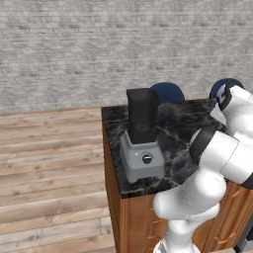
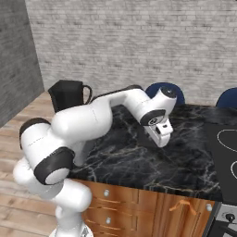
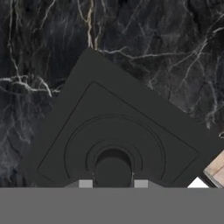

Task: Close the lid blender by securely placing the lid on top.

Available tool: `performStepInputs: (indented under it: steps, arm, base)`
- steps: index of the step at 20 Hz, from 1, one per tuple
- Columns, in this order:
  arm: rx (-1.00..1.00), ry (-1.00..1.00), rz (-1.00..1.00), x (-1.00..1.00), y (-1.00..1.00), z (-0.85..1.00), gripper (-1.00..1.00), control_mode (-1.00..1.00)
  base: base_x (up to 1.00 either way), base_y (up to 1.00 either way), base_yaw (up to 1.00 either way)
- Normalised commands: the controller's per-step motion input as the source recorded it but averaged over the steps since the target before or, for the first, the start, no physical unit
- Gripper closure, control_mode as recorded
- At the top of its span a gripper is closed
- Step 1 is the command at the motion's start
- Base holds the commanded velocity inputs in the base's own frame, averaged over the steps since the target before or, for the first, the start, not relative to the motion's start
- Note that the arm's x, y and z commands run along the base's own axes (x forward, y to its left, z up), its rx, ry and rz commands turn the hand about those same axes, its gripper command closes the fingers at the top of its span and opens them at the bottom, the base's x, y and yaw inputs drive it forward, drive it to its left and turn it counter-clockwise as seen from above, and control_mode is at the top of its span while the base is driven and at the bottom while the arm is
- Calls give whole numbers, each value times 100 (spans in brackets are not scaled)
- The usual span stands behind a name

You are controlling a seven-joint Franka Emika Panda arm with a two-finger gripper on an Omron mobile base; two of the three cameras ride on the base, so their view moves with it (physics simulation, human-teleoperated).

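Observation:
The blender (image 1: 143, 134), a tall black jar on a light grey base with a round knob, stands at the front left corner of the black marble counter (image 1: 183, 128), and its jar top is bare. Its jar also shows behind my arm (image 2: 68, 97). The lid (image 3: 118, 131), a flat black square with raised rings and a round central knob, lies flat on the marble right under my hand. My gripper (image 3: 113, 184) is low over it, its two tips tight against either side of that knob. The hand (image 2: 162, 133) hangs just above the counter's middle, well right of the blender.
Two blue stools (image 1: 168, 91) (image 1: 225, 86) stand behind the counter. A cooktop (image 2: 224, 148) takes up the counter's right end. The counter's edge and wood floor (image 3: 215, 168) show close to the lid's corner. Wooden drawers (image 2: 139, 203) run below.

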Motion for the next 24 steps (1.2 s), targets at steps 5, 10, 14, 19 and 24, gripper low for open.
performStepInputs:
  steps: [5, 10, 14, 19, 24]
  arm:
    - [0, -19, 0, -21, 64, 54, 100, -100]
    - [0, -4, 0, -19, 48, 80, 100, -100]
    - [0, 0, 0, -19, 32, 59, 100, -100]
    - [0, 0, 0, -24, 27, 54, 100, -100]
    - [2, -2, 0, -34, 23, 48, 100, -100]
  base:
    - [0, 0, 0]
    - [0, 0, 0]
    - [0, 0, 0]
    - [0, 0, 0]
    - [0, 0, 0]
